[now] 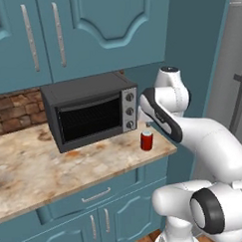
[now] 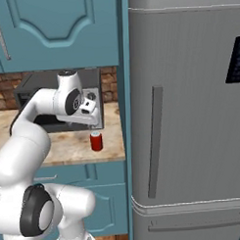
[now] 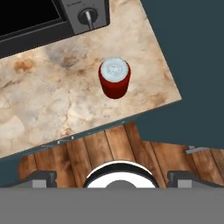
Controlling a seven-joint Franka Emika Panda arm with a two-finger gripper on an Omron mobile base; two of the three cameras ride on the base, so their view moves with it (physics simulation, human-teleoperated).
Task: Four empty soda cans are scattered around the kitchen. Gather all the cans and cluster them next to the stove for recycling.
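Left base view: one red soda can (image 1: 147, 141), upright near the front right corner of a marbled counter (image 1: 40, 171), just right of one dark toaster oven (image 1: 90, 112) with three knobs; no legible writing anywhere. White arm bent over the counter's right end, hand hidden behind it.

Right base view: gripper (image 2: 95, 124) raised above the same single can (image 2: 96, 141), clear of it. Tall grey fridge (image 2: 188, 119) to the right.

Hand view: can (image 3: 114, 78) ahead of the two fingertips (image 3: 41, 178), seen from above, plain silver top, unlabelled. Fingers spread fully wide, holding nothing.
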